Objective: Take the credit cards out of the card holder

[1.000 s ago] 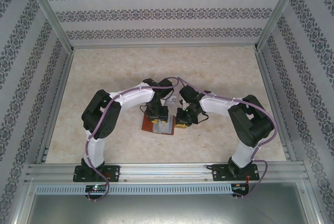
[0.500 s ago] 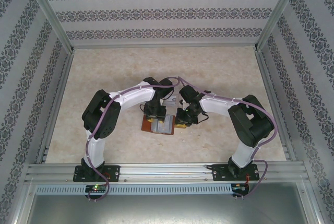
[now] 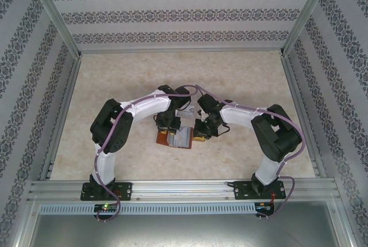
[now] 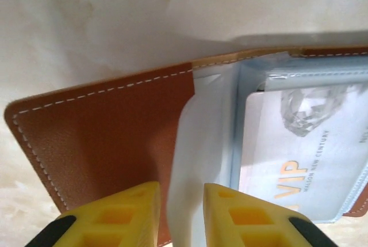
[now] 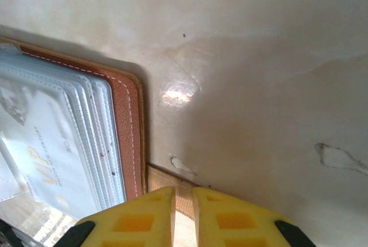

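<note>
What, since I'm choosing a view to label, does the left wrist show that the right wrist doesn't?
Left wrist: the card holder's open brown flap and a translucent sleeve between the left gripper's fingers. Right wrist: the strap tab in the narrow gap of the right gripper. Both: the VIP card in its pocket, on the pale table.

Reddish-brown stitched leather card holder [image 4: 109,137], lying open flat, pale VIP credit card [image 4: 305,143] tucked inside
</note>
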`<state>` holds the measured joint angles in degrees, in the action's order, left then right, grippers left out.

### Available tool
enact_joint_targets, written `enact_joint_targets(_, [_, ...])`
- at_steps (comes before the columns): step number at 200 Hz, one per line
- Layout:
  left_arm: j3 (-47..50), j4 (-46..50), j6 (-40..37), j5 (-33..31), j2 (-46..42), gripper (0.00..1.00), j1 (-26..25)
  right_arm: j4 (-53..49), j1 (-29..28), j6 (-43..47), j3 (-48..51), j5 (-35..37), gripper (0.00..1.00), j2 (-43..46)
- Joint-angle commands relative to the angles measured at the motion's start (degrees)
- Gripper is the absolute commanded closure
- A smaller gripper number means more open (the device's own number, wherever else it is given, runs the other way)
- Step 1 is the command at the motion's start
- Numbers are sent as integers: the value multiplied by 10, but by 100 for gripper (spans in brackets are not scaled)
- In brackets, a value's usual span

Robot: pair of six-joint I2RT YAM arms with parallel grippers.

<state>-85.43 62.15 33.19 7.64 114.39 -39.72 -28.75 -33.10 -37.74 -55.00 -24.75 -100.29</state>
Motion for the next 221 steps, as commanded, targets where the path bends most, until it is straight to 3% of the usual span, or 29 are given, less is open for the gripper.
enact_joint_targets(1, [-6,33,-3,-31,-26,81,-6,-30,4,11,-4,15,82,-17])
enact_joint_targets(44, [11,34,-5,-44,-28,90,-6,-42,1,14,-10,31,82,-24])
enact_joint_targets(87, [35,27,-2,-52,-24,91,-6,-46,-1,16,-13,36,82,-30])
enact_joint_targets(134, [55,17,-1,-57,-7,87,-6,-46,-4,15,-12,37,82,-30])
enact_joint_targets(221, [49,45,10,-110,-32,70,-6,-48,-6,17,-16,38,82,-27])
